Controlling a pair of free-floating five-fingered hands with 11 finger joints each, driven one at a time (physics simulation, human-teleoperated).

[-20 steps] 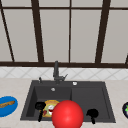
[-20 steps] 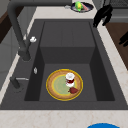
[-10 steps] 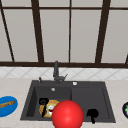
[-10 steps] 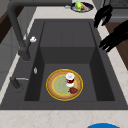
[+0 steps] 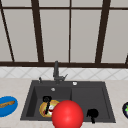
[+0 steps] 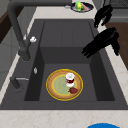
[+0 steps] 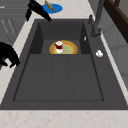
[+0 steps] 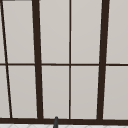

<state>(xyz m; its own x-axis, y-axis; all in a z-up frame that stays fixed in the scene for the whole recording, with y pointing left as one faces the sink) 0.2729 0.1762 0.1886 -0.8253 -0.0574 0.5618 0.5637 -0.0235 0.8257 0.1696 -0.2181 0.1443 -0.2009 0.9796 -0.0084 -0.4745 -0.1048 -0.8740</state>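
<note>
A yellow plate [image 5: 43, 110] lies in the left basin of the dark sink [image 5: 87, 97]. On the plate [image 6: 53, 86] stand a small white and red cup [image 6: 70, 78] and a strawberry [image 6: 73, 90]. My left hand [image 5: 46, 99] hovers above the basin near the plate, open, its fingers stretched out over the sink [image 6: 100, 42]. Over the front rim of the right basin hangs my right hand [image 5: 92, 113], holding nothing, its fingers drooping loosely [image 6: 103, 13]. A large red ball [image 5: 67, 115] shows at the front of the sink in the front view.
A dark faucet [image 5: 56, 71] rises behind the sink. A blue plate [image 5: 7, 106] with a brown piece of food lies on the left counter. On the right counter sits a dark plate [image 6: 81, 6] with green food. A window fills the wall behind.
The left hand has moved far forward, out over the basin. The right hand and the things on the plate have not moved.
</note>
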